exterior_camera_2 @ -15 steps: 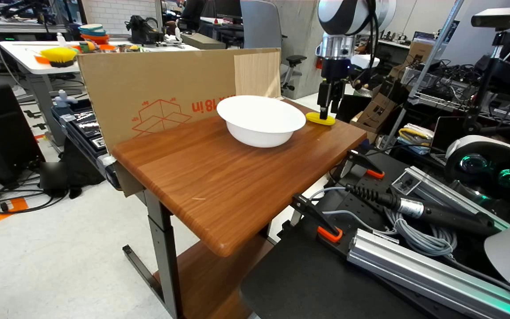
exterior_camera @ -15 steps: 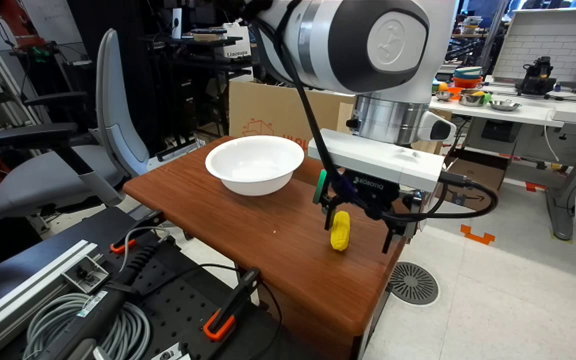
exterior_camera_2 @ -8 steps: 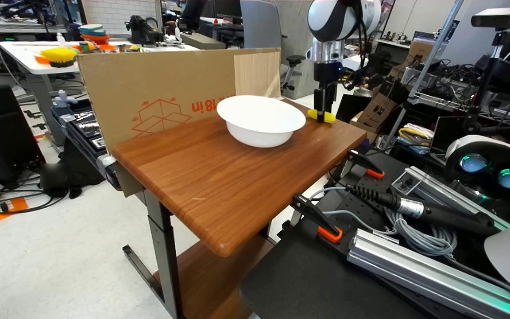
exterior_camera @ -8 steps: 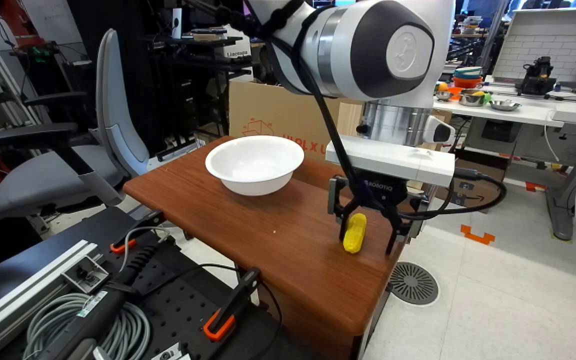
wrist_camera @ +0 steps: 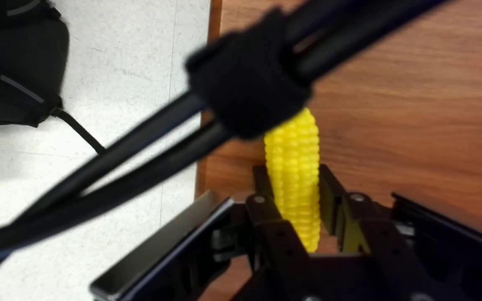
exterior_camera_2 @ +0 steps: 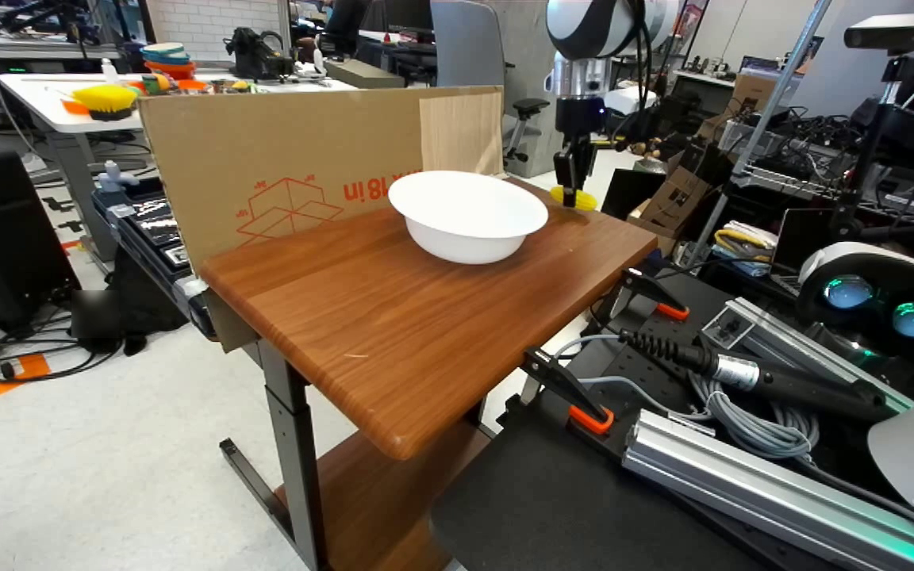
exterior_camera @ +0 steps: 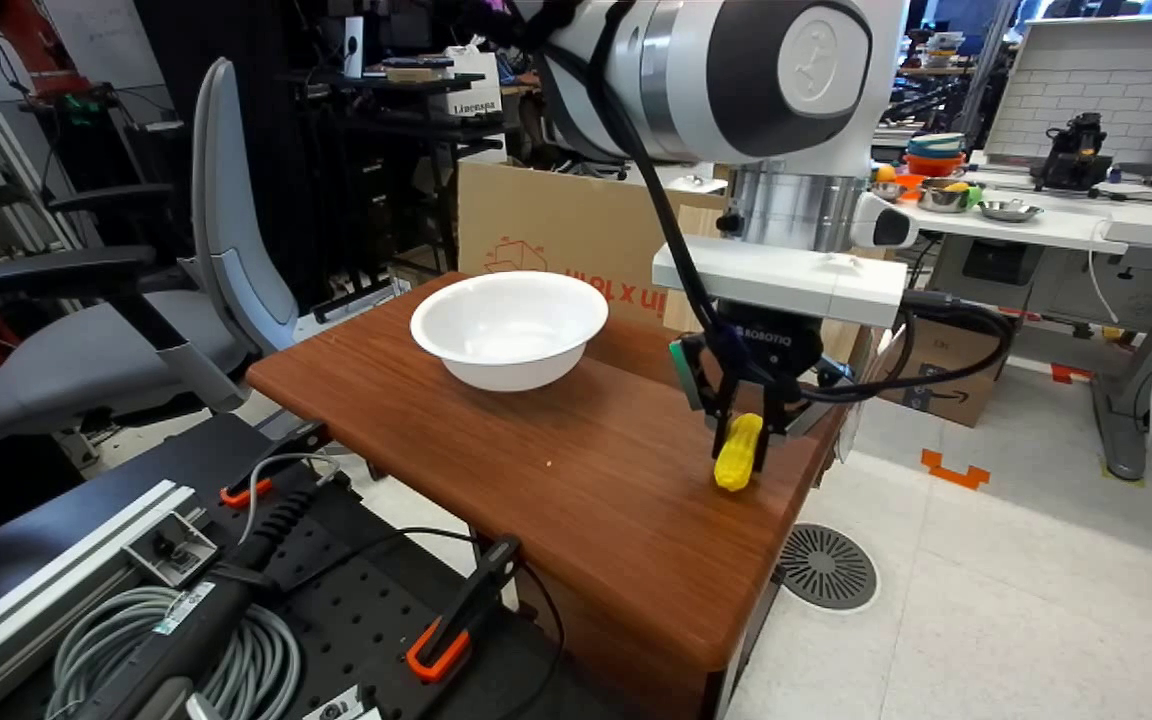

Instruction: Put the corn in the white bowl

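Note:
The yellow corn (exterior_camera: 736,456) is pinched between the fingers of my gripper (exterior_camera: 740,460), near the table's end. In the wrist view the corn (wrist_camera: 293,167) runs lengthwise between both finger pads, and a thick cable bundle covers its far end. A dark patch on the wood beneath the corn (exterior_camera_2: 585,201) in an exterior view suggests it hangs just above the surface. The white bowl (exterior_camera: 511,376) stands upright on the table in both exterior views, apart from my gripper. Its inside looks bare in an exterior view. The bowl is out of the wrist view.
A cardboard panel (exterior_camera_2: 290,159) rises along one long side of the brown table (exterior_camera_2: 393,317), close to the bowl. Black clamps with orange pads (exterior_camera: 439,650) sit on a dark neighbouring bench. Black cables (wrist_camera: 140,163) cross the wrist view. The table edge lies near the gripper.
My gripper has moved over the corn, and its fingers have come together around it. In the last half second the corn has risen slightly with the gripper. The bowl has stayed put.

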Tool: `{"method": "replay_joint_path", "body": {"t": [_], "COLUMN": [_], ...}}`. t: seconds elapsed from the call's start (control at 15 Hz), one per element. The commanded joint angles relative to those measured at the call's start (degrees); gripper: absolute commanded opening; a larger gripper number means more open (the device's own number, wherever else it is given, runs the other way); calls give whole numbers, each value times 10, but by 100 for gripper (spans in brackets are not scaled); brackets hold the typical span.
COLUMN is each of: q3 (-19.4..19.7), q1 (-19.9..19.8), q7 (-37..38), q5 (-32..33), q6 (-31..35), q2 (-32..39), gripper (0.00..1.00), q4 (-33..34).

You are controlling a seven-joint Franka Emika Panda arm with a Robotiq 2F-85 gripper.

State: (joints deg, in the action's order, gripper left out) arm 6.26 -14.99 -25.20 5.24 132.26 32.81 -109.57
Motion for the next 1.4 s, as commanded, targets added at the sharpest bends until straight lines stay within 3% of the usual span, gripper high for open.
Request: {"method": "replay_joint_path", "body": {"t": [0.0, 0.2, 0.33, 0.53, 0.8, 1.33], "q3": [-10, -14, -14, -25, -49, -75], "q1": [17, 51, 94, 145, 188, 213], "q7": [55, 104, 156, 231, 310, 293], "q5": [-8, 9, 43, 101, 152, 165], "q6": [32, 72, 91, 79, 48, -15], "q2": [-91, -165, -215, -257, -262, -184], "gripper": [8, 8, 8, 8, 8, 8], "q4": [-62, -111, -142, -167, -164, -107]}}
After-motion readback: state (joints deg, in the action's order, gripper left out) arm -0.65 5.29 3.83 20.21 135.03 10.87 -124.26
